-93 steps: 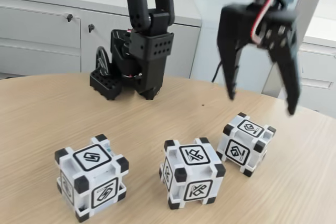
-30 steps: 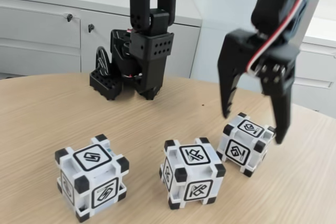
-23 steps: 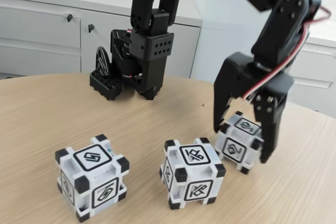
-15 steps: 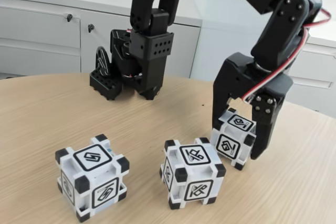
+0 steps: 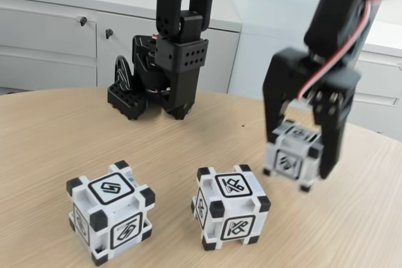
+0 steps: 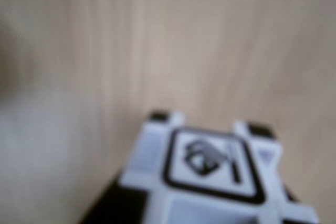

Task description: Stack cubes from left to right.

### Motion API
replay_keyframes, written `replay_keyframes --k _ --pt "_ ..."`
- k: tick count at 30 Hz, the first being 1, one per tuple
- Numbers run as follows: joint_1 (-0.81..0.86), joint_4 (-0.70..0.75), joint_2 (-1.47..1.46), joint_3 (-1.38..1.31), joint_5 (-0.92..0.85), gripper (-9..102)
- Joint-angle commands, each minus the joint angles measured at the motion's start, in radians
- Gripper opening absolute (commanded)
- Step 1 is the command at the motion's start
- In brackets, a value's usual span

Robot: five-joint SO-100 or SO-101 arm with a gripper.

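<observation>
Gripper (image 5: 305,164) clamps right cube (image 5: 293,155), held off the table (image 5: 50,130) in fixed view. Middle cube (image 5: 230,207) & left cube (image 5: 110,211) sit on wood. Carry level, centre over target, lower square w/o bumping, then let go.

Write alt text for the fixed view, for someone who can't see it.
A black two-finger gripper holds a white plastic cube with black corner blocks just above a round light wooden table. Two matching cubes sit on the table, one at lower left and one in the middle. The arm's black base stands behind them, before white cabinets.
</observation>
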Motion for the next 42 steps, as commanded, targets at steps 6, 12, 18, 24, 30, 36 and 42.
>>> replay_keyframes --k 6,12,18,24,30,36,42 --pt "0.169 0.008 0.344 -0.009 -0.025 18" --pt "0.376 0.008 0.442 -0.009 -0.166 18" --pt "0.611 0.006 0.442 -0.011 -0.305 18" --pt "0.779 0.006 0.43 -0.005 -0.394 17" --pt "0.864 0.006 0.423 0.0 -0.385 17" --pt "0.946 0.006 0.423 0.002 -0.371 17" --pt "0.986 0.006 0.422 0.041 -0.374 17"
